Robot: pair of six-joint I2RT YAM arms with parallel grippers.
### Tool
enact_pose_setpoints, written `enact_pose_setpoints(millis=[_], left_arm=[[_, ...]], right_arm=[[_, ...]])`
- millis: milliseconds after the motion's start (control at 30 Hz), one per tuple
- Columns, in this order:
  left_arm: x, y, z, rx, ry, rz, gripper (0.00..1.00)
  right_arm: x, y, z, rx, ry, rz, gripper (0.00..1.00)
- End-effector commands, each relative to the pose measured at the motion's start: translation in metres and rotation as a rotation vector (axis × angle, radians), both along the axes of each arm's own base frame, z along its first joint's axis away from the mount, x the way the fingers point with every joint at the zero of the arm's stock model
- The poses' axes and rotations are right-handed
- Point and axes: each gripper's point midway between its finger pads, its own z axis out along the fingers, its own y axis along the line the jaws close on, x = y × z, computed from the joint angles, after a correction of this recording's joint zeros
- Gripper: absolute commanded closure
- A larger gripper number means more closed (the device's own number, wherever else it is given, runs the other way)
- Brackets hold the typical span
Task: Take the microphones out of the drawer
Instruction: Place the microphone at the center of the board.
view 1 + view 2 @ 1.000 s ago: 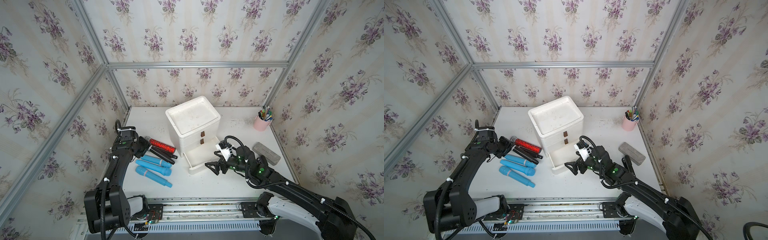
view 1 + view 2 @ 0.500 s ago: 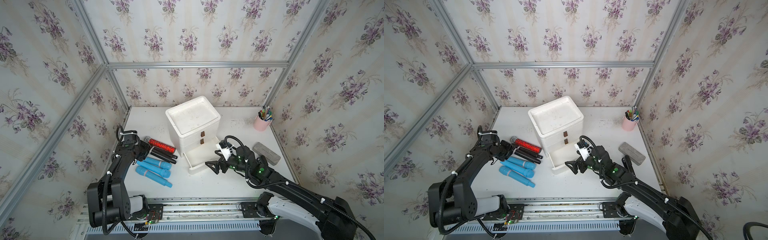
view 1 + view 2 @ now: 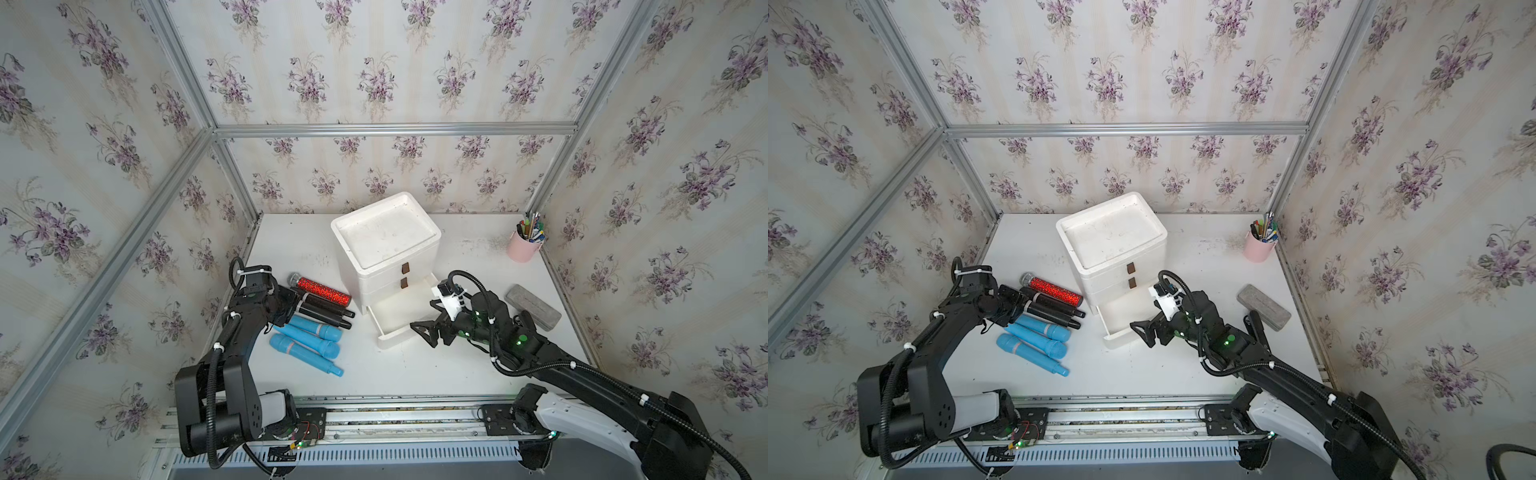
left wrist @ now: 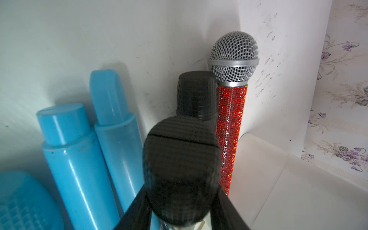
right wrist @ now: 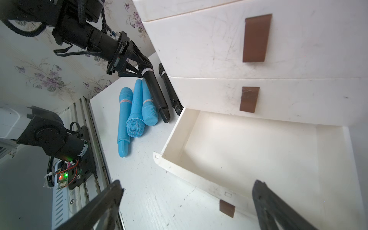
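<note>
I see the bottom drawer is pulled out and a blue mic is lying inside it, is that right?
Not quite. The drawer is pulled out, but it is empty, as the right wrist view shows. The blue mics lie outside it on the table.

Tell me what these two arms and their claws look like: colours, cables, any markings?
The left arm and right arm are matte black links with a pale base segment and ribbed black cable hoses held by white ties. The right arm shows a green light and a white wrist bracket. The left gripper and right gripper have black triangular strut fingers.
</note>
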Motion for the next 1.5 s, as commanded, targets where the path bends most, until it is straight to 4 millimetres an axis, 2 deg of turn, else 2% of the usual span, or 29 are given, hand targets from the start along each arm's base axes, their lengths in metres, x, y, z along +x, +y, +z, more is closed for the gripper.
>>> enact_pose_setpoints(millis=[0,100,300,367,400,567,700,800,833,867,900,933,1067,1233,1467], left_arm=[[0.003,-0.002,-0.003,-0.023,-0.003,0.003,0.63],[0.002,-0.003,-0.006,-0.034,0.007,0.0,0.6],[0.003,-0.002,-0.003,-0.023,-0.003,0.003,0.48],[0.004,-0.001,-0.003,-0.024,-0.003,0.004,0.46],[0.003,-0.001,-0.004,-0.024,-0.001,0.004,0.42],[0.004,-0.001,-0.002,-0.024,-0.006,0.006,0.38],[0.012,0.0,0.01,-0.007,-0.047,-0.029,0.34],[0.02,-0.003,0.023,0.005,-0.088,-0.082,0.31],[0.021,-0.003,0.026,0.01,-0.099,-0.089,0.27],[0.022,-0.003,0.029,0.014,-0.11,-0.096,0.16],[0.025,-0.003,0.034,0.024,-0.125,-0.109,0.04],[0.028,-0.003,0.04,0.035,-0.145,-0.129,0.01],[0.042,-0.004,0.067,0.074,-0.224,-0.196,0.01],[0.058,-0.009,0.109,0.135,-0.347,-0.294,0.01],[0.078,-0.043,0.165,0.182,-0.512,-0.508,0.01]], right_arm=[[0.003,0.0,0.005,0.002,-0.03,-0.006,0.0],[0.003,0.0,0.004,0.002,-0.028,-0.006,0.0],[0.003,-0.001,0.004,0.001,-0.029,-0.009,0.0],[0.003,0.0,0.004,0.002,-0.029,-0.009,0.0],[0.003,0.0,0.004,0.001,-0.028,-0.007,0.0],[0.003,-0.001,0.003,-0.001,-0.026,-0.009,0.0],[0.004,-0.003,-0.002,-0.01,-0.015,-0.022,0.0],[0.008,-0.007,-0.015,-0.039,0.009,-0.057,0.0],[0.009,-0.008,-0.019,-0.048,0.019,-0.071,0.0],[0.01,-0.01,-0.023,-0.057,0.03,-0.083,0.0],[0.011,-0.011,-0.027,-0.064,0.042,-0.094,0.0],[0.011,-0.013,-0.029,-0.065,0.05,-0.106,0.0],[0.013,-0.019,-0.038,-0.06,0.091,-0.15,0.0],[0.016,-0.03,-0.053,-0.053,0.178,-0.201,0.0],[0.017,-0.041,-0.066,-0.068,0.243,-0.253,0.0]])
